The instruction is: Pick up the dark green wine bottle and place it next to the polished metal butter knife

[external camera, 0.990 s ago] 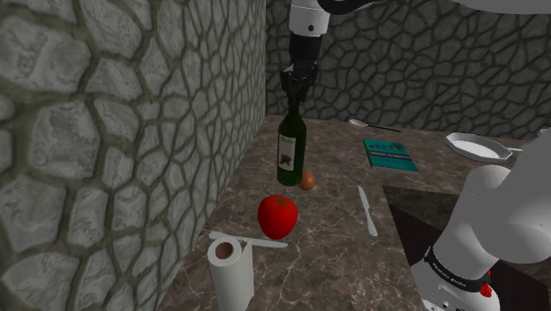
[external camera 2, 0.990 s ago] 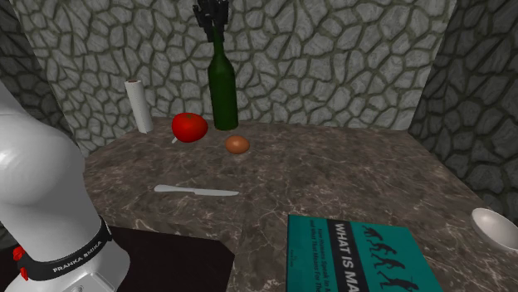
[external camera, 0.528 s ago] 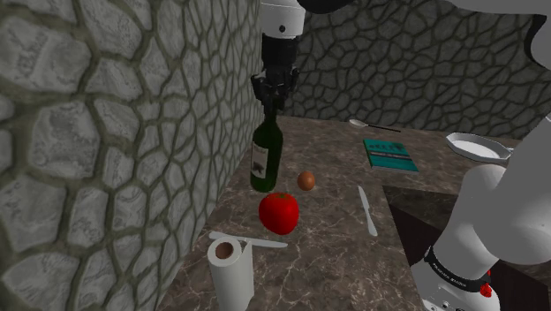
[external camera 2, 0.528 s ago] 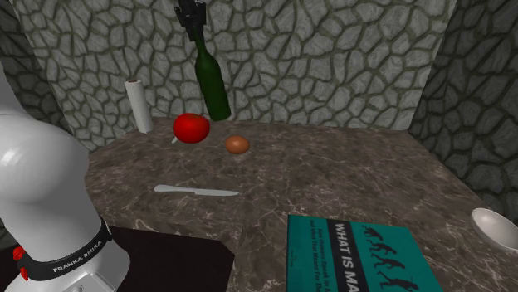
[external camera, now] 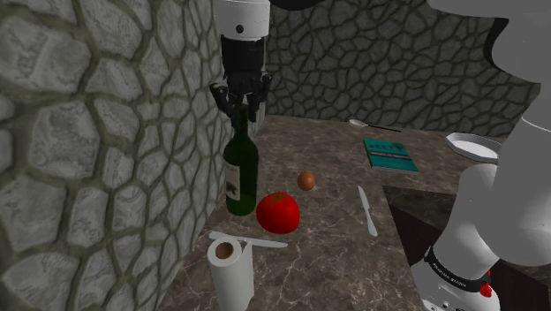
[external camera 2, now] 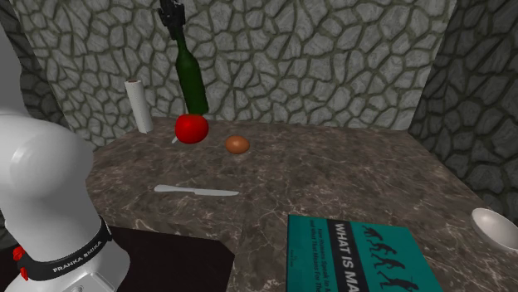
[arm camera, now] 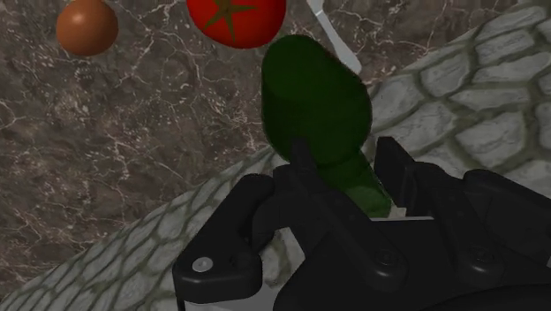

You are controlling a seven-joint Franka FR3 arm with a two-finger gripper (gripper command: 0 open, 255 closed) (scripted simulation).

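My gripper (external camera: 240, 104) (external camera 2: 172, 21) (arm camera: 349, 172) is shut on the neck of the dark green wine bottle (external camera: 241, 172) (external camera 2: 191, 79) (arm camera: 313, 110). The bottle hangs tilted close to the stone wall, its base just beside the red tomato (external camera: 277, 213) (external camera 2: 192, 128) (arm camera: 237, 18). One metal knife (external camera: 247, 239) (arm camera: 335, 40) lies near the bottle, between the tomato and the paper towel roll (external camera: 231, 269) (external camera 2: 139, 105). A second metal knife (external camera: 366, 210) (external camera 2: 196, 191) lies farther off, near the counter's edge by the stand.
A brown egg (external camera: 306, 180) (external camera 2: 237, 144) (arm camera: 86, 26) sits beside the tomato. A teal book (external camera: 389, 154) (external camera 2: 357, 257), a spoon (external camera: 371, 125) and a white pan (external camera: 477, 146) lie on the marble counter's far part. Stone walls border two sides.
The gripper has carried the bottle along the wall toward the shoulder view's left and nearer the paper towel roll, from by the egg to beside the tomato. The bottle now tilts.
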